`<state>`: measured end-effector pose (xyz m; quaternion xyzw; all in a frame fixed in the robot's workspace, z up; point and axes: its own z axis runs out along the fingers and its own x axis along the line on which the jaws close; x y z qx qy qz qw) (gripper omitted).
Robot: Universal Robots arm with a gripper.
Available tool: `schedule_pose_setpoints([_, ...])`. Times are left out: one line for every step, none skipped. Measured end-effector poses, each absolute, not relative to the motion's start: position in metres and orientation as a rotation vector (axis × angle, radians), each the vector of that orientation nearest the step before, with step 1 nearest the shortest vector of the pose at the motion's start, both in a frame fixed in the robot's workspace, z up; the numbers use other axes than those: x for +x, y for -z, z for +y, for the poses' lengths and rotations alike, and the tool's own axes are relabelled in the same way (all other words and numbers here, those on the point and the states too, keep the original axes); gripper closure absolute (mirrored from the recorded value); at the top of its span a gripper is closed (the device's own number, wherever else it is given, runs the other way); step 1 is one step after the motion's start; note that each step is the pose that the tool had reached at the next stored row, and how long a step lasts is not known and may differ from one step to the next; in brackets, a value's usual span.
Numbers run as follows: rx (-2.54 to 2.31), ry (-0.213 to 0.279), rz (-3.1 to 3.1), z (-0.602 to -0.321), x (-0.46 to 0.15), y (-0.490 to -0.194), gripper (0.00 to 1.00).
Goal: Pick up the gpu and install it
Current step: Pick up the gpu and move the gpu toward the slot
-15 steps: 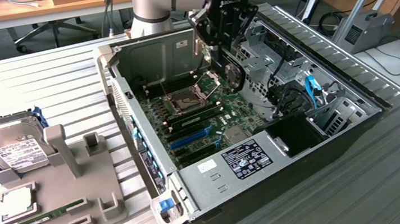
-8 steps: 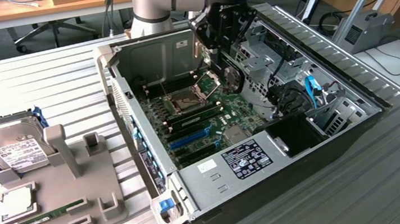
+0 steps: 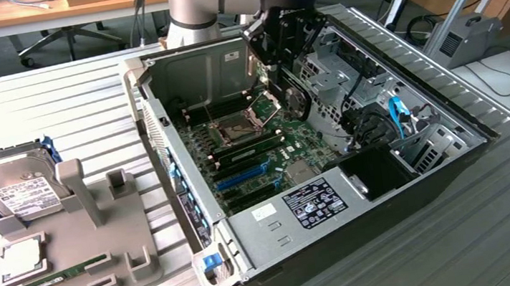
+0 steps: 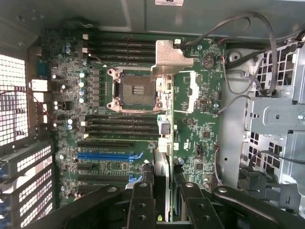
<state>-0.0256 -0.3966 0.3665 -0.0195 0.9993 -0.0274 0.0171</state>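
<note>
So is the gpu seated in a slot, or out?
Out. The gripper holds the gpu on edge over the motherboard, and the blue expansion slot lies bare.

Hard drive [image 3: 18,190], memory stick [image 3: 54,275] and chip [image 3: 23,257] sit on a grey holder [image 3: 122,226]

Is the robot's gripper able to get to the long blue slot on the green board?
Probably yes. The gripper, holding the gpu, hangs inside the open case above the board, and nothing covers the blue slot.
</note>
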Motion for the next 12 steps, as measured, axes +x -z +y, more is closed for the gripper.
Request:
schedule_pose_setpoints([-0.061,0.085,3.106,-0.3966,-0.0256,-0.3660,0.74])
schedule_pose_setpoints([-0.061,0.085,3.106,-0.3966,-0.0256,-0.3654,0.74])
schedule_pose_setpoints([-0.061,0.085,3.106,-0.3966,-0.0256,-0.3649,0.74])
schedule_pose_setpoints([-0.061,0.085,3.106,-0.3966,-0.0256,-0.3641,0.74])
schedule_pose_setpoints([-0.061,0.085,3.106,-0.3966,-0.0256,-0.3637,0.74])
schedule_pose_setpoints([-0.061,0.085,3.106,-0.3966,-0.0256,-0.3632,0.74])
schedule_pose_setpoints([-0.061,0.085,3.106,-0.3966,-0.0256,-0.3627,0.74])
schedule_pose_setpoints([-0.061,0.085,3.106,-0.3966,-0.0256,-0.3622,0.74])
schedule_pose_setpoints([-0.061,0.085,3.106,-0.3966,-0.0256,-0.3618,0.74])
schedule_pose_setpoints([-0.061,0.085,3.106,-0.3966,-0.0256,-0.3614,0.74])
schedule_pose_setpoints([-0.061,0.085,3.106,-0.3966,-0.0256,-0.3610,0.74])
schedule_pose_setpoints([-0.061,0.085,3.106,-0.3966,-0.0256,-0.3605,0.74])
